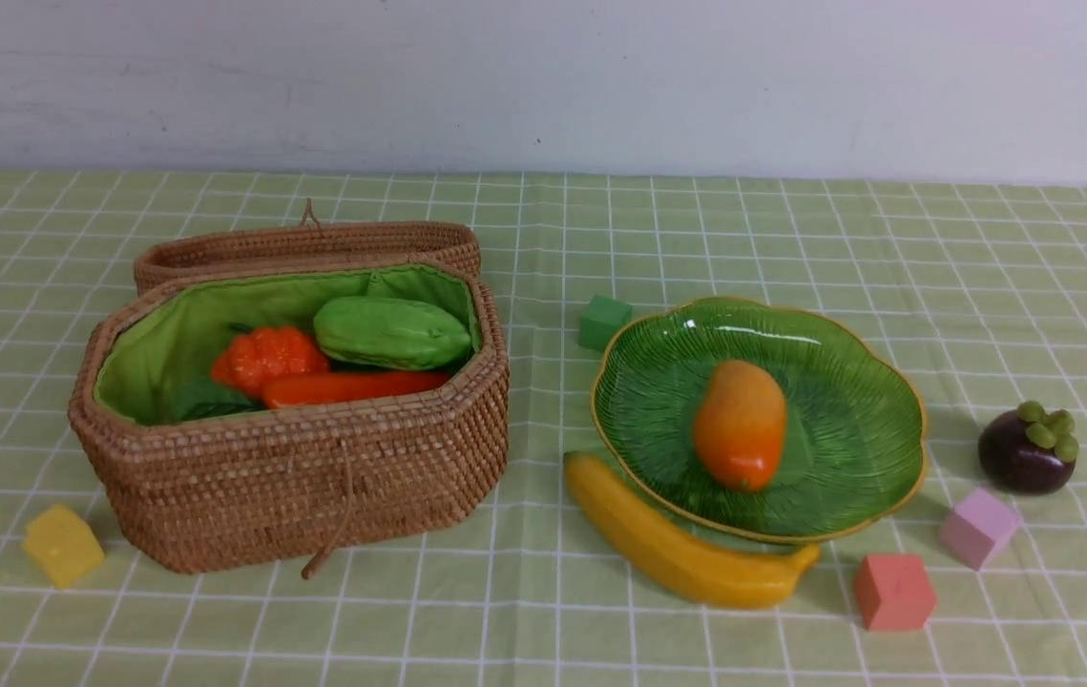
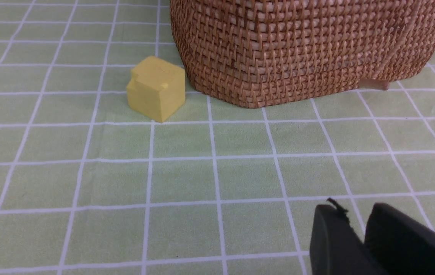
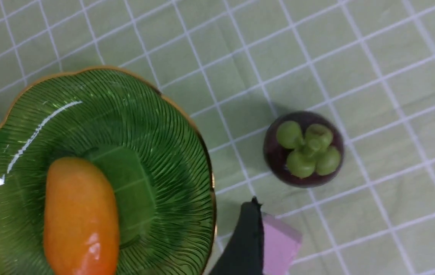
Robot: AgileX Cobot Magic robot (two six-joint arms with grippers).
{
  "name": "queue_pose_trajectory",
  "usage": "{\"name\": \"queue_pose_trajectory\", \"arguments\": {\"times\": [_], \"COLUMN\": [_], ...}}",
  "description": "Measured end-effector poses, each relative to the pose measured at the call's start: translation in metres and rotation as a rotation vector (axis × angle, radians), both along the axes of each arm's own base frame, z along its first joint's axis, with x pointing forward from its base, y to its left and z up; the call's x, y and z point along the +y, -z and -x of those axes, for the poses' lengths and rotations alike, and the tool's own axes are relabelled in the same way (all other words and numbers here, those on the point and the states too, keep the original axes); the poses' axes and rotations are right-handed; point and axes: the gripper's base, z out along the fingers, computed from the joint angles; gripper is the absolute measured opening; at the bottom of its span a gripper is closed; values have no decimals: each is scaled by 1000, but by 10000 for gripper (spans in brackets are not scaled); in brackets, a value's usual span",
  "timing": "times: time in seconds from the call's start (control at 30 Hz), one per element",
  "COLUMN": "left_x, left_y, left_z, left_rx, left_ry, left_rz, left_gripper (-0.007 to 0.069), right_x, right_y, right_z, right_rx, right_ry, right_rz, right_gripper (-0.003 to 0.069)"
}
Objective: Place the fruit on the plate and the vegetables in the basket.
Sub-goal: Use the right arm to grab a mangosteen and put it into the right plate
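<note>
The mango [image 1: 739, 434] lies on the plate [image 1: 848, 382]. The banana [image 1: 677, 553] lies on the tablecloth [image 1: 543, 630] against the plate's near rim. The mangosteen [image 1: 1027, 448] stands to the plate's right. The open basket [image 1: 314, 477] holds the pumpkin [image 1: 266, 355], gourd [image 1: 392, 332] and pepper [image 1: 352, 386]. The right gripper [image 3: 356, 204] is spread wide and empty near the mangosteen. The left gripper [image 2: 354, 214] has its fingers together and empty.

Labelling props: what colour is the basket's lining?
Bright green basket lining, best in the front view.
</note>
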Motion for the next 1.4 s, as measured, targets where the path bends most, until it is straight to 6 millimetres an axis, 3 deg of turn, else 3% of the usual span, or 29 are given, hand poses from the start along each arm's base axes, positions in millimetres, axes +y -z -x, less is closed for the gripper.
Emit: {"name": "queue_pose_trajectory", "arguments": {"times": [0.07,0.3,0.67,0.83,1.1,1.3,1.4], "left_x": [0,0,0,0,0,0,0], "left_y": [0,0,0,0,0,0,0], "left_z": [0,0,0,0,0,0,0], "left_rx": [0,0,0,0,0,0,0], "left_ry": [0,0,0,0,0,0,0], "left_rz": [0,0,0,0,0,0,0], "left_gripper": [132,142,143,143,144,146,148], "right_x": [-2,-9,-14,-14,-14,-4,19], "right_y": [23,78,138,154,146,76,31], "right_z": [-16,-45,-68,-72,-71,-64,-57], "right_rx": [36,108,172,195,177,-61,-239], "right_ry": [-9,12,54,66,60,83,25], "right_rz": [-36,-58,-96,-110,-105,-118,-98], "right_gripper": [667,666,649,615,585,585,585]}}
